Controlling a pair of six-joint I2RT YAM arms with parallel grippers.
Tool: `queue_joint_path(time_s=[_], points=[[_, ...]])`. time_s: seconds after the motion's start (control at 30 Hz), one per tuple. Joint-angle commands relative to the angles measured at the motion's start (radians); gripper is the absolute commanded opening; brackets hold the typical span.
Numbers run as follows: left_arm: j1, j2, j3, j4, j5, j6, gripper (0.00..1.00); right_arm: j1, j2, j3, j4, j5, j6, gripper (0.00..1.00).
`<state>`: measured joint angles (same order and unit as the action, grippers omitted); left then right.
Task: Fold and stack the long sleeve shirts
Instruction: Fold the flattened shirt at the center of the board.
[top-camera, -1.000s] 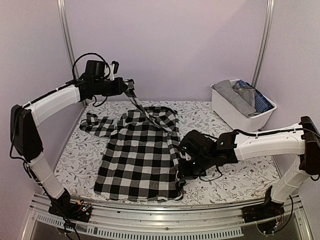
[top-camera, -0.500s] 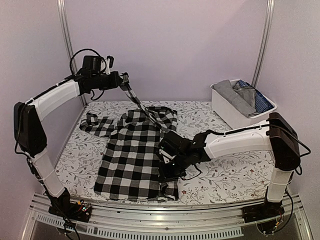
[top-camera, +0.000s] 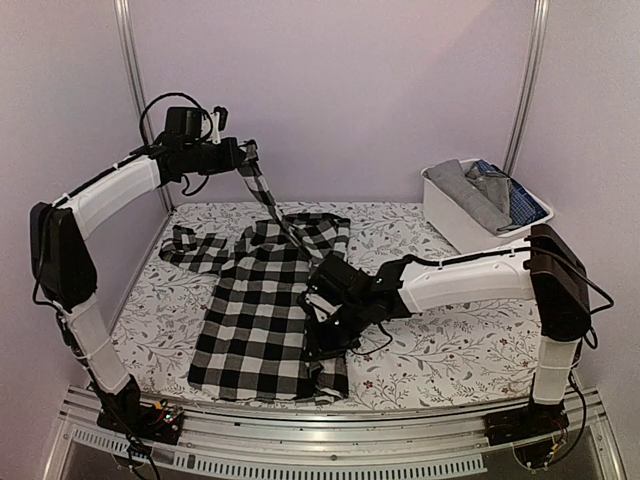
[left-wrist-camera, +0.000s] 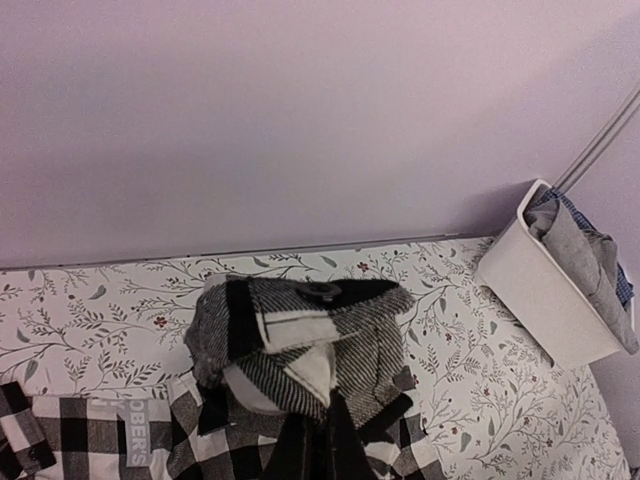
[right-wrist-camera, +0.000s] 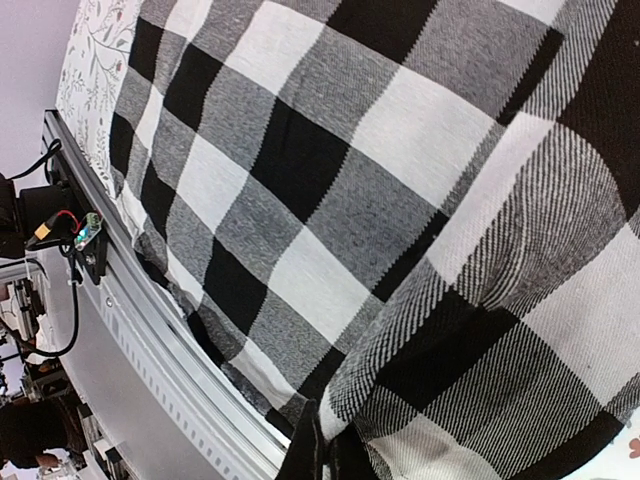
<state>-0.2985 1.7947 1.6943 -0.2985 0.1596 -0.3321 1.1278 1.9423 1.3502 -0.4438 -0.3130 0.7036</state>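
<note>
Top view: checked shirt (top-camera: 250, 310) lies on the bench (top-camera: 460, 350), side fold in hand. Left wrist: left jaws closed on the lifted sleeve (left-wrist-camera: 300, 340). Right wrist: right jaws closed on the hem (right-wrist-camera: 400, 400); next, likely, let go of it.

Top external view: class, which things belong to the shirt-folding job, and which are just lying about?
Job: checked shirt; left pincer and right pincer, both shut on it; grey and blue shirts.
Lying about: white bin holding those shirts; floral table cover.
</note>
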Motion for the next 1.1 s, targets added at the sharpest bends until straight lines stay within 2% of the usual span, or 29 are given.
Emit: queue_joint_path(time_s=[0.0, 0.4, 0.47, 0.6, 0.7, 0.83, 0.93, 1.07], points=[[0.013, 0.035, 0.034, -0.006, 0.013, 0.014, 0.00, 0.009, 0.047, 0.064, 0.006, -0.030, -0.030, 0.01], [0.014, 0.048, 0.005, -0.006, 0.017, 0.006, 0.00, 0.009, 0.110, 0.089, 0.032, -0.068, -0.033, 0.02], [0.014, 0.046, -0.005, -0.004, 0.019, 0.007, 0.00, 0.009, 0.120, 0.078, 0.045, -0.083, -0.033, 0.08], [0.013, 0.042, -0.025, -0.002, 0.023, 0.004, 0.00, 0.009, 0.092, 0.052, 0.074, -0.074, -0.037, 0.29], [0.014, 0.034, -0.039, 0.002, 0.021, 0.004, 0.00, 0.006, 0.030, 0.039, 0.085, -0.052, -0.056, 0.44], [0.013, 0.025, -0.050, 0.003, 0.017, 0.005, 0.00, -0.037, -0.058, -0.001, 0.127, -0.075, -0.077, 0.59], [0.014, 0.019, -0.058, 0.003, 0.010, 0.007, 0.00, -0.097, -0.126, -0.066, 0.195, -0.112, -0.077, 0.63], [0.013, 0.018, -0.065, 0.001, 0.008, 0.010, 0.00, -0.176, -0.159, -0.150, 0.309, -0.190, -0.066, 0.59]])
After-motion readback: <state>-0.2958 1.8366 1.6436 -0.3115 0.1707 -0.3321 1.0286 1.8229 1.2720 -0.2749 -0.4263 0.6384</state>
